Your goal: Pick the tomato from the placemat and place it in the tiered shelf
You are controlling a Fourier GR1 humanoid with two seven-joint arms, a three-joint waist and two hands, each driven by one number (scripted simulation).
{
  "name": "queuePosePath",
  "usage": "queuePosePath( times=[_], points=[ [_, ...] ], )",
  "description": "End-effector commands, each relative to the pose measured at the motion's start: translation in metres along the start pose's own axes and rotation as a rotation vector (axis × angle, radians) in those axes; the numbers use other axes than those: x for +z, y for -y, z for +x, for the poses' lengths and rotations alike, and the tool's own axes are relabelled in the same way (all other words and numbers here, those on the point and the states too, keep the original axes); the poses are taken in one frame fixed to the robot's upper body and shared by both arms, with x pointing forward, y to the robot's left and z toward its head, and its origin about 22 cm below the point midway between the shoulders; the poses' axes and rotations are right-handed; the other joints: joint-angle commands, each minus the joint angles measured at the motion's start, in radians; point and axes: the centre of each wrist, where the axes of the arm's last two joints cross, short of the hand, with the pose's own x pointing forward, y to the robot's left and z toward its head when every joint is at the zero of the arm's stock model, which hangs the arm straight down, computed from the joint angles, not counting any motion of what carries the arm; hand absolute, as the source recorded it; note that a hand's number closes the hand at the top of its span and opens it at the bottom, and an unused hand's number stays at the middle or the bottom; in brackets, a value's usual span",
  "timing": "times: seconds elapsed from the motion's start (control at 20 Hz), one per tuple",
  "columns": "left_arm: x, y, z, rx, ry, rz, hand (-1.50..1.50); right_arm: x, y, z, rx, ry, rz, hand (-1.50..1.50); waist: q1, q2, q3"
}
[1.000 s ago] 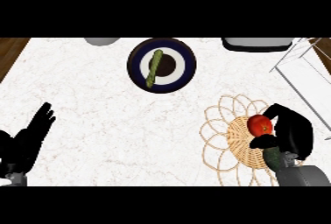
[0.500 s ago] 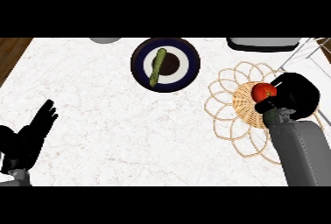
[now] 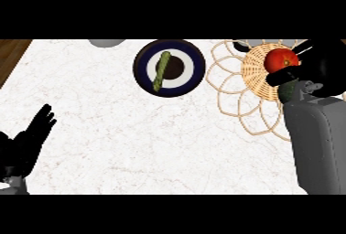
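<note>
A red tomato (image 3: 280, 60) shows at the upper right, over the woven straw placemat (image 3: 236, 91). My right hand (image 3: 323, 68) is curled round it from the right, thumb below the fruit. Whether the tomato rests on the mat or hangs above it cannot be told. My left hand (image 3: 27, 146) rests open at the lower left edge, fingers up. The tiered shelf does not show clearly; only dark shapes lie along the top right edge.
A dark blue plate (image 3: 191, 64) with a white ring holds a green vegetable stick (image 3: 161, 71) near the top centre. A grey object (image 3: 107, 42) peeks in at the top edge. The wooden floor (image 3: 10, 52) shows beyond the counter's left edge.
The right hand has kept its hold on the tomato and moved up and away from me. The plate stays in place, but the placemat appears further up. The left hand stays still.
</note>
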Motion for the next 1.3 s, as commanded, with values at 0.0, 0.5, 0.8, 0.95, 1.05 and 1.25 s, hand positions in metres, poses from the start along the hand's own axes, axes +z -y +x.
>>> queuePosePath(
  times=[0.0,0.5,0.8,0.95,1.05,1.25],
  points=[
    [0.004,0.001,0.013,0.001,0.002,-0.001,0.0,0.01,0.057,0.014,-0.149,-0.094,-0.05,1.5,-0.004,-0.006,0.001],
    [0.0,-0.003,0.014,0.002,-0.001,0.0,0.0,0.039,0.126,0.039,-0.209,-0.077,-0.209,1.5,-0.001,-0.001,0.0],
    [0.013,0.02,0.007,0.012,0.012,0.006,0.0,0.021,0.149,0.045,-0.178,-0.109,-0.33,1.5,0.006,0.0,0.0],
    [0.005,0.007,0.0,-0.002,0.017,0.009,0.0,0.011,0.168,0.06,-0.053,-0.155,-0.373,1.5,0.0,0.001,-0.002],
    [0.007,-0.008,-0.005,-0.008,0.002,0.009,0.0,-0.005,0.181,0.051,-0.033,-0.17,-0.377,1.5,-0.001,0.001,-0.001],
    [-0.001,0.002,-0.004,0.01,-0.004,0.01,0.0,-0.022,0.196,0.052,0.005,-0.163,-0.349,1.5,-0.002,0.003,-0.001]
  ],
)
